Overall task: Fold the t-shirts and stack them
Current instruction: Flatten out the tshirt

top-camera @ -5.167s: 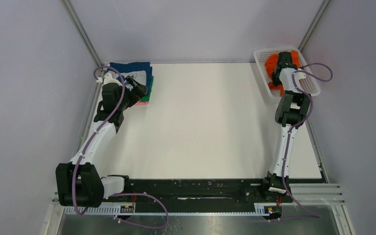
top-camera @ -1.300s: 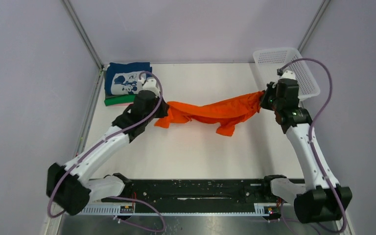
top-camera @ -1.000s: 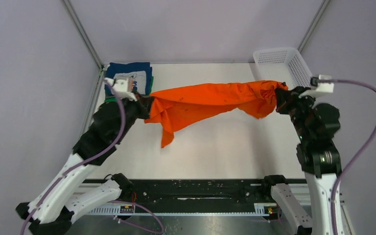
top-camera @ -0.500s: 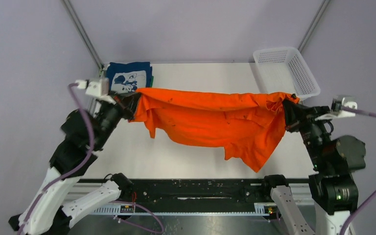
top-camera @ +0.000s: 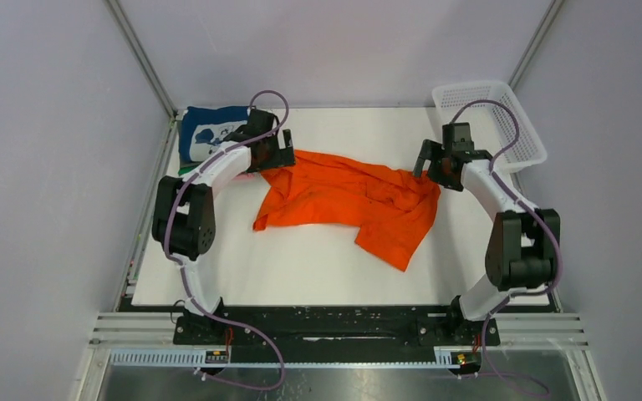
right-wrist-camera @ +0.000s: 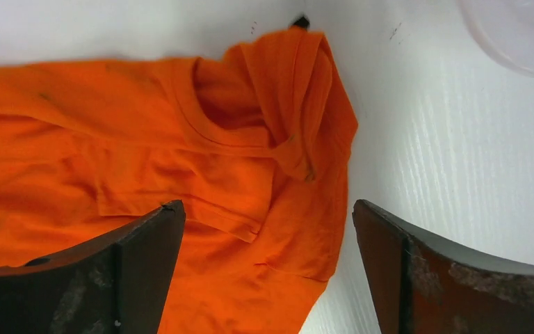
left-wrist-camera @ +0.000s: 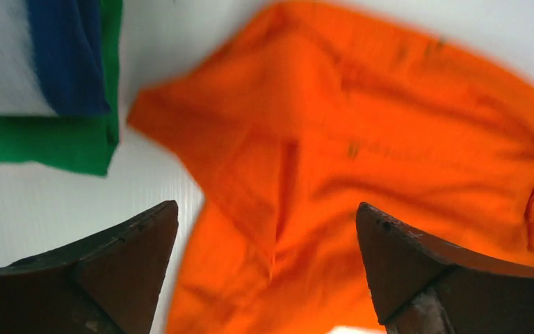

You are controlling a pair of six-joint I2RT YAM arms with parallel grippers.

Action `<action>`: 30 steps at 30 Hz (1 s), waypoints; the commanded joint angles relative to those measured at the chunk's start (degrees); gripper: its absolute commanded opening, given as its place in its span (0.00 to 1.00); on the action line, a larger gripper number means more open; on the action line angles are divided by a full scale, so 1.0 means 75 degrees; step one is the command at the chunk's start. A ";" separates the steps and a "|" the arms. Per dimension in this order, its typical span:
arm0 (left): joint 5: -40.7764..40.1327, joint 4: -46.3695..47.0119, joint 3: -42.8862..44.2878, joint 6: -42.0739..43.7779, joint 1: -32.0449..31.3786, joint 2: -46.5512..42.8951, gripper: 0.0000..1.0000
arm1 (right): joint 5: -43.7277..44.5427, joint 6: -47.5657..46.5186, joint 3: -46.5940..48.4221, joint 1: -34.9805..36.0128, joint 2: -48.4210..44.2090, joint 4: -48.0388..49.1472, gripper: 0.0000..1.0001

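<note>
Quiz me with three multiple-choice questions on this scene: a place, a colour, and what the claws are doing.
1. Where is the folded stack?
A. far left corner of the table
B. near edge, between the arm bases
C. under the right arm

2. What colour is the loose t-shirt mid-table?
A. pink
B. navy
C. orange

3. How are the left gripper and right gripper?
A. both clamped on cloth
B. both open, holding nothing
C. one open, one shut

Answers: 1 A, the pile sits at the top view's far left. 2 C, orange in every view. 3 B, both wrist views show them spread wide, gripping nothing.
</note>
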 commanded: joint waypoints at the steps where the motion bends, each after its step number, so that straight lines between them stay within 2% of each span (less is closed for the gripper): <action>1: 0.0501 0.0022 0.0294 -0.0256 -0.0061 -0.1193 0.99 | 0.0167 0.0063 0.1104 -0.0034 0.0071 -0.0192 0.99; 4: 0.0055 -0.0099 -0.0698 -0.0471 -0.0060 -0.2182 0.99 | 0.0007 0.0340 0.0480 -0.0040 -0.0500 -0.0148 1.00; 10: -0.0720 -0.0819 -0.3594 -0.1288 -0.0066 -0.4071 0.99 | -0.0678 0.0693 -0.1661 0.0289 -0.2129 -0.0213 1.00; 12: -0.1110 -0.0956 -0.4360 -0.1625 -0.0021 -0.4337 0.99 | -0.0579 0.0627 -0.2075 0.0634 -0.2482 -0.0464 0.99; 16: -0.0859 -0.0327 -0.5340 -0.1982 0.0277 -0.4357 0.92 | -0.0629 0.0557 -0.2670 0.1160 -0.2959 -0.0599 0.99; 20: -0.0313 0.0518 -0.5664 -0.1979 0.0716 -0.3936 0.79 | -0.0577 0.0285 -0.2798 0.1472 -0.2899 -0.0900 0.98; 27: 0.0169 0.1392 -0.5241 -0.1624 0.1036 -0.2858 0.65 | -0.0563 0.0293 -0.3005 0.1826 -0.2552 -0.1188 0.97; 30: 0.0275 0.1574 -0.5000 -0.1460 0.1180 -0.2443 0.52 | -0.0565 0.0321 -0.3095 0.1938 -0.2464 -0.1269 0.96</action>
